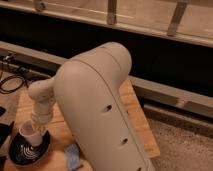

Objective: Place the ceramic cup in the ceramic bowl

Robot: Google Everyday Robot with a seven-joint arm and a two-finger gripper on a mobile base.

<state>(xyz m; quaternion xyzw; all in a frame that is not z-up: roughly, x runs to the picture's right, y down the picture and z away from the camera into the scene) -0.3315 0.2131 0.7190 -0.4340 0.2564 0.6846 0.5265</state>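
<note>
The ceramic cup [29, 133], small and pale cream, stands roughly in the middle of the ceramic bowl [25, 151]. The bowl is black with white swirl lines and sits at the front left of the wooden table [135, 125]. My gripper [36, 128] comes down from the wrist onto the cup and is open. The fingers are mostly hidden behind the wrist and the cup. The big cream arm link [100, 110] fills the middle of the view.
A small blue rectangular object [73, 156] lies on the table just right of the bowl. Black cables [12, 80] lie on the floor to the left. A dark wall and a railing run along the back.
</note>
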